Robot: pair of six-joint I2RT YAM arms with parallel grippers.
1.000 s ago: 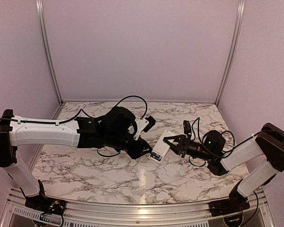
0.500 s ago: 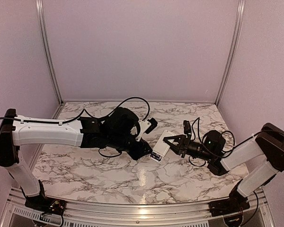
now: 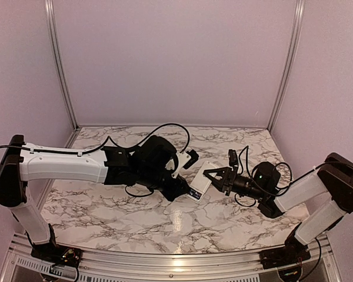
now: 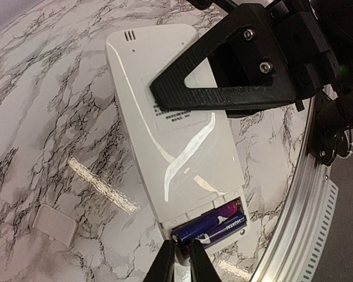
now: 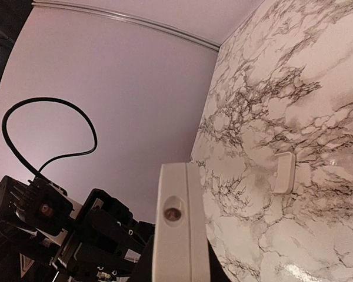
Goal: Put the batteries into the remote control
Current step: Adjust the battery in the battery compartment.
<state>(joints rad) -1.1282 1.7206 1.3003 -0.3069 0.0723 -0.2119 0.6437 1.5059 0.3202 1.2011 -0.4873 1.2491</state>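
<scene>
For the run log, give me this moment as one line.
phase: seating batteries | right end effector: holds remote, back up | left end effector: at batteries in bay | cover: off, on table

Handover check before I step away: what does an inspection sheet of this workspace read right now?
Surface: marbled table, glare patches.
Job's things: remote control back-up, bay open, two batteries lying inside.
Clutter: white cover plate loose on the table, apart from the remote control.
Grippers: right gripper clamps the remote control; left gripper fingers nearly together at the batteries, grip unclear.
Cables: black cable looping clear of the table.
Surroundings: plain lilac walls, aluminium frame.
</scene>
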